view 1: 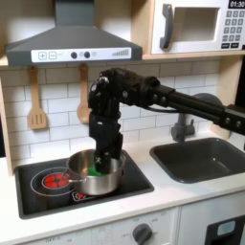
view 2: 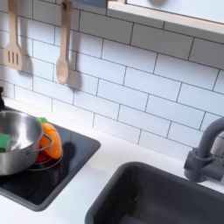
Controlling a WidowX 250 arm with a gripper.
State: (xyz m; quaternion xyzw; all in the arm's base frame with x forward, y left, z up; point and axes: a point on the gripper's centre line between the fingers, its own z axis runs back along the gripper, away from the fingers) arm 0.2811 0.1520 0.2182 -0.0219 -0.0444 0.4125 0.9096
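Note:
A silver pot (view 1: 94, 176) stands on the black stovetop (view 1: 38, 187) in the first exterior view, with something green (view 1: 95, 170) inside it. The black arm comes in from the first exterior view's right and bends down, so my gripper (view 1: 100, 163) hangs in the pot's mouth just over the green thing. Its jaws are hidden by the arm and the pot rim. In the second exterior view the pot (view 2: 16, 144) is at the left edge with the green thing (view 2: 4, 141) inside. An orange object (view 2: 51, 141) leans against its right side.
A dark sink (view 1: 201, 159) with a grey faucet (view 1: 182, 124) lies at the first exterior view's right. A wooden spatula (view 1: 36, 101) and a wooden spoon (view 1: 82, 98) hang on the tiled wall. A range hood and a microwave are overhead.

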